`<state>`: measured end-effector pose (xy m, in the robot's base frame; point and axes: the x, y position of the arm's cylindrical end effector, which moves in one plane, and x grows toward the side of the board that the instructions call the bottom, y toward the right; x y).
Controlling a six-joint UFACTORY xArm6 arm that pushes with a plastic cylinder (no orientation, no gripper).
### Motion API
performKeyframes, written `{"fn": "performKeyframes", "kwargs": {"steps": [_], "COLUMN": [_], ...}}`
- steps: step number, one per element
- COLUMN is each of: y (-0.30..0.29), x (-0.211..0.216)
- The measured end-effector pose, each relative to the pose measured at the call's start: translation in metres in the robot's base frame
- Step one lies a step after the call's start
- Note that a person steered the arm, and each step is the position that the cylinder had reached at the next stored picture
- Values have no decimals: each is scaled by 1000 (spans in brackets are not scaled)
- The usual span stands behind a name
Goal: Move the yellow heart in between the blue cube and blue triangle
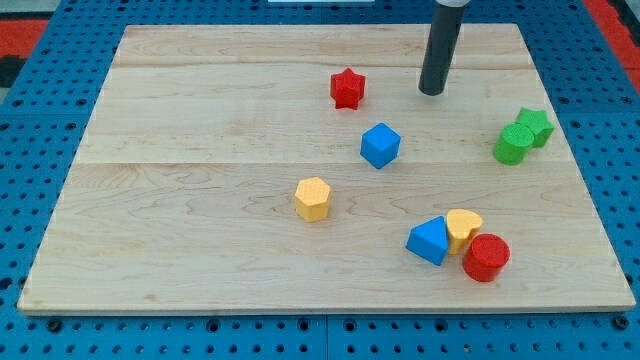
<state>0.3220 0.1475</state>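
Where the wooden board (200, 270) comes nearest, a tight cluster is seen at the right: the red cylinder (486, 257) is set closest, the yellow heart (462, 228) is pressed against its far-left side, and the blue triangle (429, 240) is touching the heart's left edge. Farther left, the yellow hexagon (313, 198) is placed alone. Beyond it, near the middle, the blue cube (380, 145) is found, well apart from the heart. At the right edge, the green cylinder (513, 144) and green star (535, 127) are seen touching. Farther still, the red star (347, 88) is set, and my tip (431, 92) is planted to its right, clear of every block. No gripper is carried, so nothing is held.
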Motion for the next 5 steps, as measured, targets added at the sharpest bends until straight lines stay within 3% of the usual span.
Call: {"fn": "performKeyframes", "kwargs": {"steps": [2, 3, 4, 5], "y": [98, 127, 100, 129], "x": [-17, -4, 33, 12]}}
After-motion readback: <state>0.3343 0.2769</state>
